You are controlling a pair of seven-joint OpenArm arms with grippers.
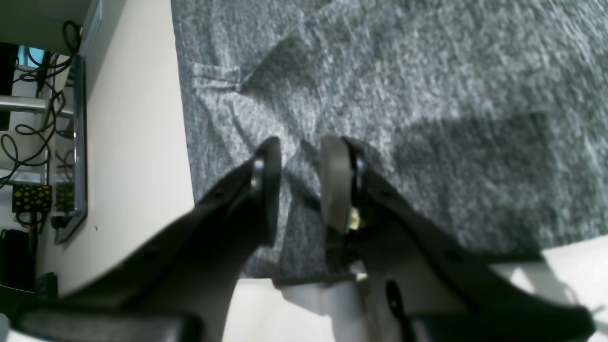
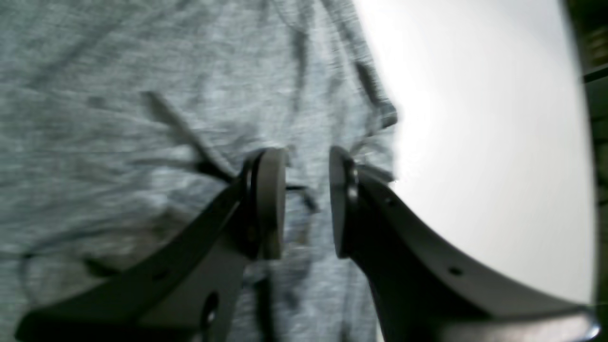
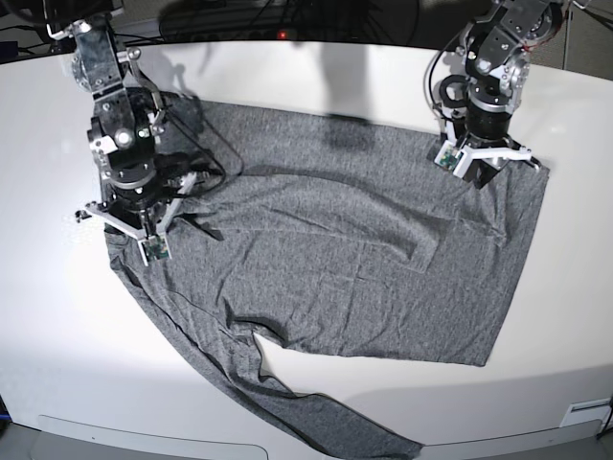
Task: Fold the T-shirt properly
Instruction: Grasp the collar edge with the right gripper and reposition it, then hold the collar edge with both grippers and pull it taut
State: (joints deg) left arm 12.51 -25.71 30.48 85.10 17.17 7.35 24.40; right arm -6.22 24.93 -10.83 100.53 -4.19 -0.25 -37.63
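1. The T-shirt [image 3: 354,259] lies spread across the white tabletop [image 3: 57,345], filling the middle of the base view; one long sleeve trails down to the lower edge of the frame, near centre.
2. The left pincer [image 1: 299,183] sits at the upper right of the base view, over the shirt's corner there. In its wrist view the jaws stand slightly apart with grey fabric between the pads – whether they pinch it I cannot tell.
3. The right pincer [image 2: 306,202] is at the left of the base view, above the shirt's edge near the tabletop's rim. Its wrist view is blurred, yet the jaws show a clear gap – part open, with creased fabric beneath and nothing gripped.
4. Creases run diagonally across the shirt's middle.
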